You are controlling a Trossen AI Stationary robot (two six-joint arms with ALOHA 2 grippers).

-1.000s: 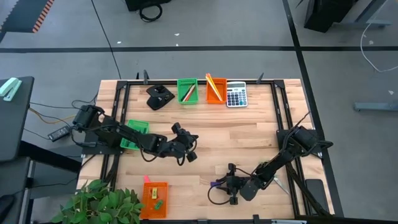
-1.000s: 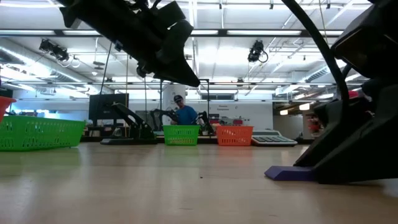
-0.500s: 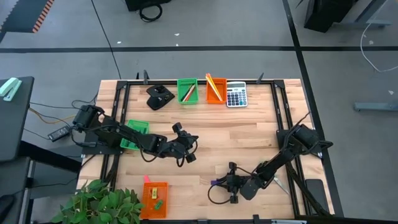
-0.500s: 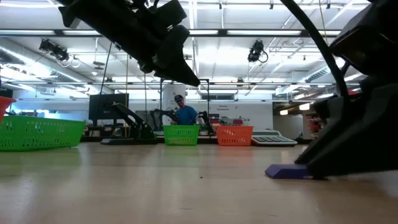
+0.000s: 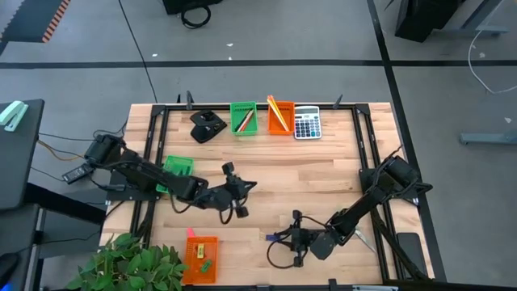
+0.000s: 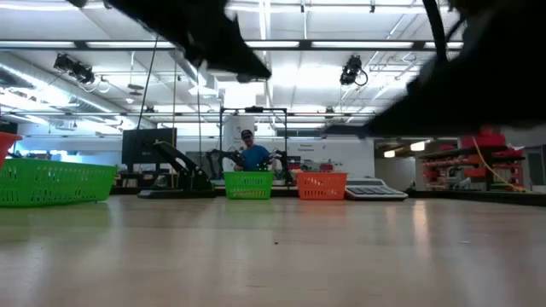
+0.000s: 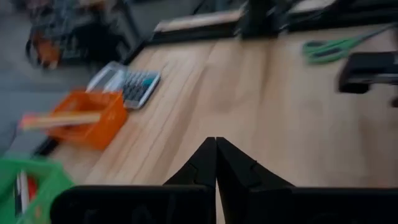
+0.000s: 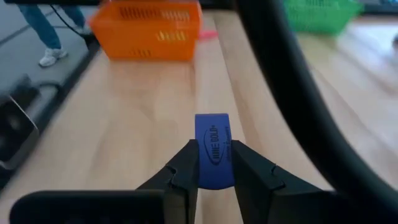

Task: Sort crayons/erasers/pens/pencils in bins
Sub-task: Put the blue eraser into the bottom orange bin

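My right gripper (image 5: 280,238) (image 8: 213,148) is near the table's front, shut on a blue eraser (image 8: 212,138), which also shows in the high view (image 5: 271,238). My left gripper (image 5: 246,191) (image 7: 216,163) is shut and empty above the table's middle. A green bin (image 5: 243,118) and an orange bin (image 5: 280,115) with long sticks in them stand at the far edge. Another green bin (image 5: 176,168) stands at the left. An orange bin (image 5: 201,259) (image 8: 146,28) with small erasers stands at the near left, with a pink eraser (image 5: 191,233) on the table beside it. My right gripper pinches the blue eraser by its two long sides (image 8: 200,163) between its two fingers. The eraser's far end (image 8: 212,121) sticks out past the fingertips. The fingers point toward the table's left. The eraser is lifted clear of the table.
A grey calculator (image 5: 307,123) (image 7: 124,84) lies right of the far orange bin, and a black object (image 5: 208,127) left of the far green bin. Green-handled scissors (image 7: 336,48) lie toward the right. A plant (image 5: 133,263) stands at the near left corner. A person (image 6: 252,155) is in the room behind.
My right gripper has risen with the blue eraser, lifting it off the table, and has gone a little toward the table's left edge. My left gripper has risen and drawn slightly toward the left, staying shut.
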